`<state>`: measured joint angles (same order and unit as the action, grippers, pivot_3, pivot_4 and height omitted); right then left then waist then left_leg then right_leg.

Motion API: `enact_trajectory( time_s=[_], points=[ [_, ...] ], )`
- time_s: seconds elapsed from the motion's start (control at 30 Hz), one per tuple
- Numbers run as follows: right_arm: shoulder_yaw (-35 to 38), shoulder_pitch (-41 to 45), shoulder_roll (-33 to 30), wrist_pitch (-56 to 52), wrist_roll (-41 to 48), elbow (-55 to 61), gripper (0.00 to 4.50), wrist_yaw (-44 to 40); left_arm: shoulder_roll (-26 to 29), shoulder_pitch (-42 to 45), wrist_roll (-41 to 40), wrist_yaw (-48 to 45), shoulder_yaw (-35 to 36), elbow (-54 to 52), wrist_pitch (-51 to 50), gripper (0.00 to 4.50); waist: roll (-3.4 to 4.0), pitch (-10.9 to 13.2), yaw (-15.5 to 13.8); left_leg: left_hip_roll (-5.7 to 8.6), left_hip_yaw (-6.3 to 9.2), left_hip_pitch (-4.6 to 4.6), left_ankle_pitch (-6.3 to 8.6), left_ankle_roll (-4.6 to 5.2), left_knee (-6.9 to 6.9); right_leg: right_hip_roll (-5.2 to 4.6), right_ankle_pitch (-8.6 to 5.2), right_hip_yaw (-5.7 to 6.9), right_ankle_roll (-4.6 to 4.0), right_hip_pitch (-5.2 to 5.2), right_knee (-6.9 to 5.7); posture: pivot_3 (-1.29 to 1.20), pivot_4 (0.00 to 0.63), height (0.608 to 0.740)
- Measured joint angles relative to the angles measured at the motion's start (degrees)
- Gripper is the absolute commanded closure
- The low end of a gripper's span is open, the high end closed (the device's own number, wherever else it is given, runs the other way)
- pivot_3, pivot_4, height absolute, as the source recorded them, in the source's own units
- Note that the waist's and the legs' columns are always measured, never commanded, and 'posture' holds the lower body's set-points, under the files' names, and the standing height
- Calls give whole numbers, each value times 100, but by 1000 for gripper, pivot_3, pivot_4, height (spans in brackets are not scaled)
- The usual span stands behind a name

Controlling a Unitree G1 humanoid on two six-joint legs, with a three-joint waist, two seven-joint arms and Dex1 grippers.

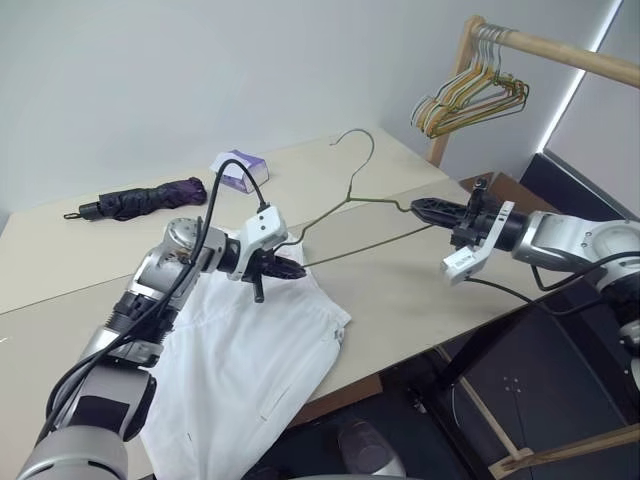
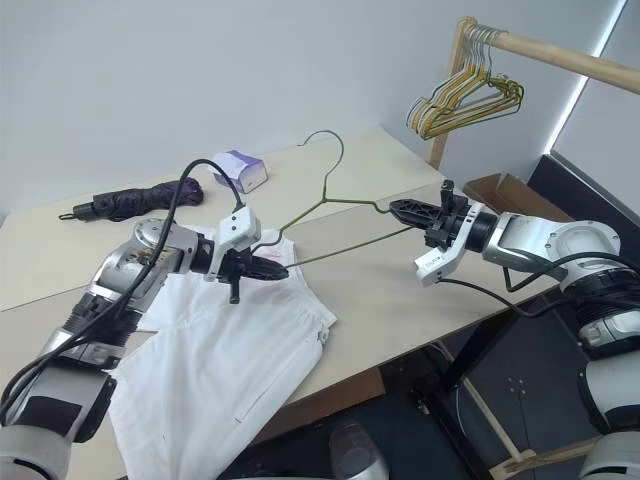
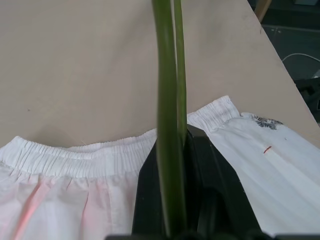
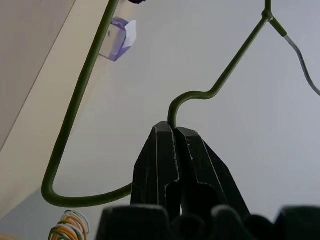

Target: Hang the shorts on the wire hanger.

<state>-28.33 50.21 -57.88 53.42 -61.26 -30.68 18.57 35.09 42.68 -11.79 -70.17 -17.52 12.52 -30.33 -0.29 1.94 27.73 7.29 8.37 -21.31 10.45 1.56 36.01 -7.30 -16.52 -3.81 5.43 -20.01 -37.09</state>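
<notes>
White shorts: the shorts (image 1: 250, 360) lay flat on the near part of the pale counter (image 1: 420, 290), their lower end hanging past the counter's front edge, the elastic waist towards the far side.
Left claw: the left claw (image 1: 285, 268) hovered just above the waistband, its black fingers (image 3: 200, 175) pinched tight on one end of the wire hanger (image 1: 360, 215); in the left wrist view two green wires ran up between the fingers with the gathered waist right behind them.
Hanger: it was held in the air between both arms, above the counter and past the waist of the shorts, hook curving up and away; no cloth was on it.
Right claw: the right claw (image 1: 420, 208) gripped the hanger's other end, fingers closed on the wire where it bent at the shoulder.
Farther on the counter: a purple-white tissue box (image 1: 238, 170) and a folded dark umbrella (image 1: 145, 200) lay well apart from the shorts.
Beyond: a wooden rail (image 1: 560, 50) carried a bunch of wire hangers (image 1: 470, 100).
</notes>
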Motion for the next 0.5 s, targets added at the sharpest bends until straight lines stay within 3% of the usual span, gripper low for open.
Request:
enact_trajectory(
  time_s=[0.27,0.33,0.37,0.5],
  points=[
    [218,-418,-229,777,1614,209,954,-1261,78,-80,123,336,91,11,-81,4500,-2,1,16,-2,-11,4,4,7,5,-1,-1,-1,3,9,1,-409,0,740],
    [261,-588,-240,775,2322,304,287,-1823,120,-168,164,383,93,-91,-20,4500,-5,3,15,-7,-14,10,4,7,6,-1,0,-1,3,17,2,-395,0,740],
    [262,-791,-259,553,3128,510,14,-2394,211,-306,274,402,90,-203,283,4500,-11,6,18,-12,-17,18,6,8,4,0,0,-1,3,27,5,-392,0,740],
    [266,-1456,-398,-1392,6016,1676,14,-4739,574,-697,585,300,80,-318,1494,4500,-17,10,-20,-19,-33,21,18,25,28,-3,1,-1,7,50,10,-371,0,740]
  ],
)
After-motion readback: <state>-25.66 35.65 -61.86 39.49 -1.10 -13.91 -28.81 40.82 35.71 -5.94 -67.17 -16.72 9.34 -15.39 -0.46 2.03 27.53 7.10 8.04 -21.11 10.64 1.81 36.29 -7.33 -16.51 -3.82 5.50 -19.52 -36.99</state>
